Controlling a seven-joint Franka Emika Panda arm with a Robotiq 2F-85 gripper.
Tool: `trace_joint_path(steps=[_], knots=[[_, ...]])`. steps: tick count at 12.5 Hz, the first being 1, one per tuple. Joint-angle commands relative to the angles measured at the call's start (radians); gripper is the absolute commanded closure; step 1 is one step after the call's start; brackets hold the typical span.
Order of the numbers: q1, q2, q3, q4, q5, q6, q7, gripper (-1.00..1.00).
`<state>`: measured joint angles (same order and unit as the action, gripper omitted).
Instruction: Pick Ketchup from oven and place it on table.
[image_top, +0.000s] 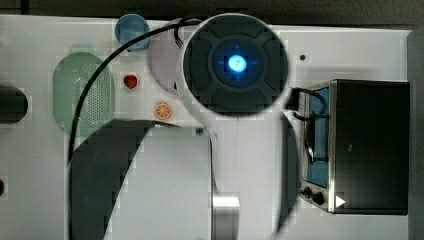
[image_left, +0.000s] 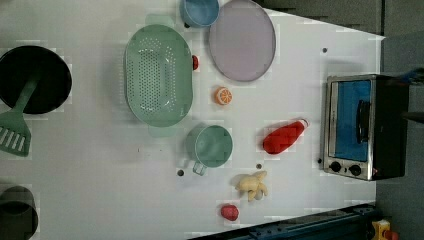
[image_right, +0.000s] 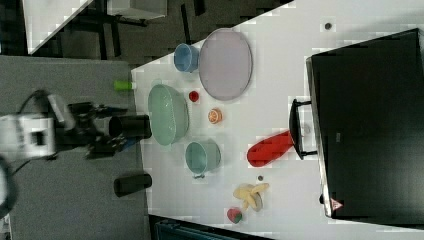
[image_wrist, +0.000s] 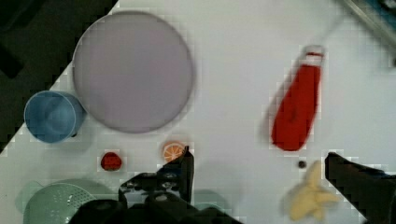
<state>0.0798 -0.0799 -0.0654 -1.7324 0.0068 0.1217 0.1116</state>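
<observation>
The large white flat table (image_left: 100, 165) carried everything. Near its edge stood the black-topped boxy toaster oven (image_left: 364, 127), its blue-tinted glass door shut. The small red plastic ketchup bottle (image_left: 283, 137) lay on its side on the table just before that door, cap toward the oven, apart from it. The gripper (image_wrist: 259, 161) hung high above with jaws released and empty. A lying bottle could roll toward the peeled banana (image_left: 252, 185) if nudged on any return.
</observation>
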Motion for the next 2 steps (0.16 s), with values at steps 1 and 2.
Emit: trace_joint_path(steps=[1,2], knots=[[-0.006,0.023,-0.029,0.052,-0.001,-0.122,0.05,-1.0],[-0.006,0.019,-0.03,0.073,-0.001,-0.127,0.05,-1.0]])
